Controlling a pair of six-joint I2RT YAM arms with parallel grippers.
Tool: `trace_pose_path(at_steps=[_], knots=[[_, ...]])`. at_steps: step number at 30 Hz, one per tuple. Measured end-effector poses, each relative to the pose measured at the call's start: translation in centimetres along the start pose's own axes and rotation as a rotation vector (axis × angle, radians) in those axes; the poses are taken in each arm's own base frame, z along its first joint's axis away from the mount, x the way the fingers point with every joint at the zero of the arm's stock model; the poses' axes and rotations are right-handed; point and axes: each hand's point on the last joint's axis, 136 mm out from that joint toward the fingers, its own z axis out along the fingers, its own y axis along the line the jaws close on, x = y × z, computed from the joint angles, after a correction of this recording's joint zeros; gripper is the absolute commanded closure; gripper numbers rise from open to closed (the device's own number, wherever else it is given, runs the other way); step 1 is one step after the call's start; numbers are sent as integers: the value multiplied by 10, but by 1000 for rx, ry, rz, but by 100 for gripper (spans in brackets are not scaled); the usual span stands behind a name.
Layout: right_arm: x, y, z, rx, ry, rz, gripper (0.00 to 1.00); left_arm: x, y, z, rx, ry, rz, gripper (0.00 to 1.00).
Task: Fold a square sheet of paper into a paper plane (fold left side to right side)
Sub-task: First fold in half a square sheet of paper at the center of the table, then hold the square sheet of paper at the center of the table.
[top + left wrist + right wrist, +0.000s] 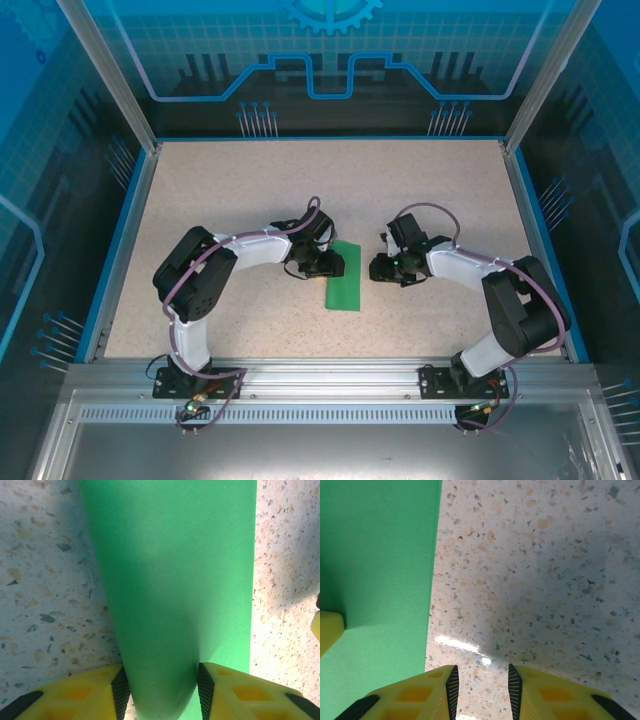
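Note:
The square sheet of paper [345, 285] is bright green and lies at the table's middle as a narrow upright strip, its left side lifted over toward the right. My left gripper [335, 262] is at the strip's upper left. In the left wrist view a rounded bulge of the sheet [170, 580] sits between the yellow fingers, and both black pads of the left gripper [161, 690] press against it. My right gripper [375, 268] hovers just right of the sheet, open over bare table [481, 690], with the sheet's edge [375, 570] to its left. The paper plane is not folded yet.
The speckled beige table [250, 200] has a blue rim [125, 240] and metal posts at its corners. A yellow fingertip of the left gripper [327, 630] rests on the green sheet. Both arm bases stand at the near edge.

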Motion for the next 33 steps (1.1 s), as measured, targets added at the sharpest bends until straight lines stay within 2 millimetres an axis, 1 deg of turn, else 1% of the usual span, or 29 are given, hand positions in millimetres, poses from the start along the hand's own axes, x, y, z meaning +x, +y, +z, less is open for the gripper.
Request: trace_pose_path(at_steps=[11,33], knots=[[-2,4,-5,-19,-14,-5,65,0,0,1,-17,3,5,56],[-1,8,-5,-37,-9,-6,65,0,0,1,-34,6,26,56]])
